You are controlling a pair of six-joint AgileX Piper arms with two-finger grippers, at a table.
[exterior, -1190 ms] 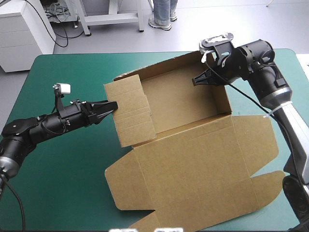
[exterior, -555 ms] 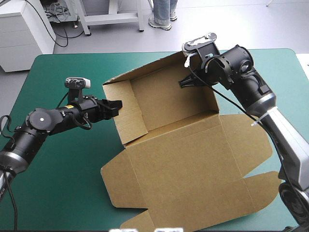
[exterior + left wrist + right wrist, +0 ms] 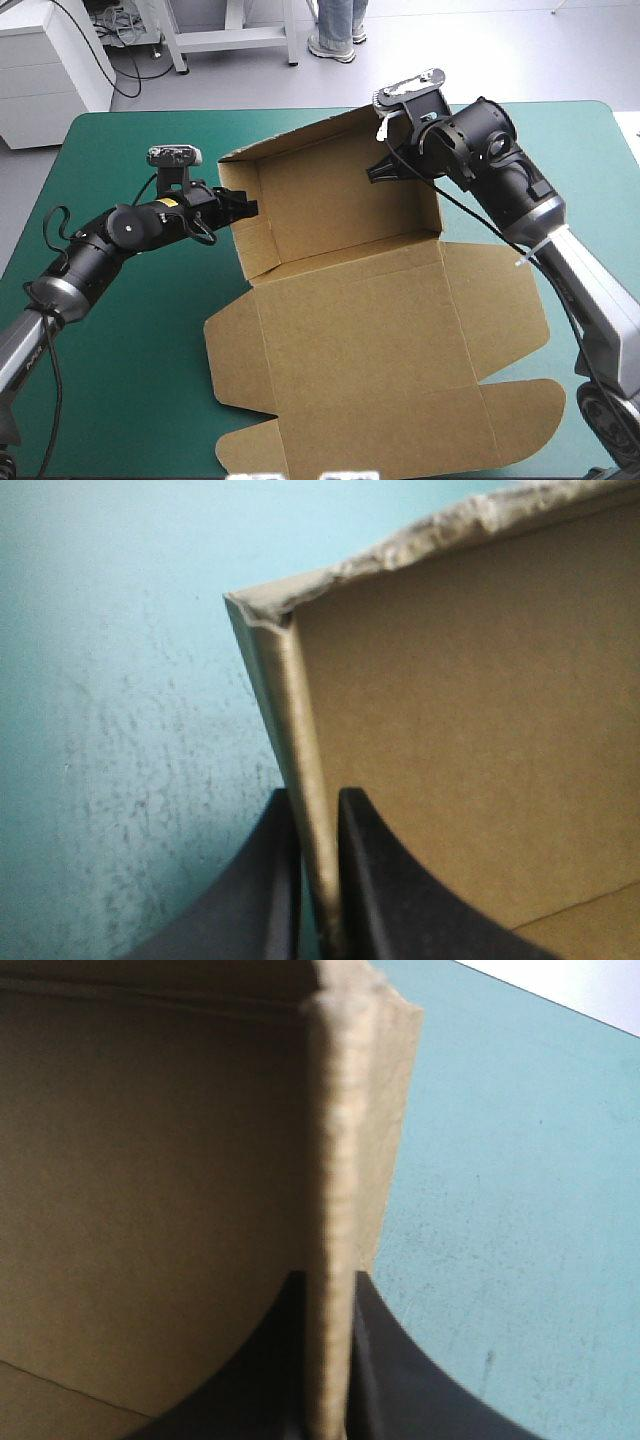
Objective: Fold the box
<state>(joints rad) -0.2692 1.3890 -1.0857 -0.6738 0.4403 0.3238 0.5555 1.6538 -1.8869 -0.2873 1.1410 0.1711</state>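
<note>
While my left fingers [image 3: 250, 900] and right fingers [image 3: 400, 1380] pinch its side walls, the box [image 3: 340, 220] stands half-formed. Lid [image 3: 400, 350]: flat, near side; folding apparently unfinished.

The table [image 3: 130, 380] is overlaid with a teal-green cover [image 3: 150, 130]. Its far corners are rounded off.

No text, number or sign can be read in any view. The brown cardboard box [image 3: 370, 340] and the teal-green worktop cover [image 3: 130, 380] show plain surfaces.
</note>
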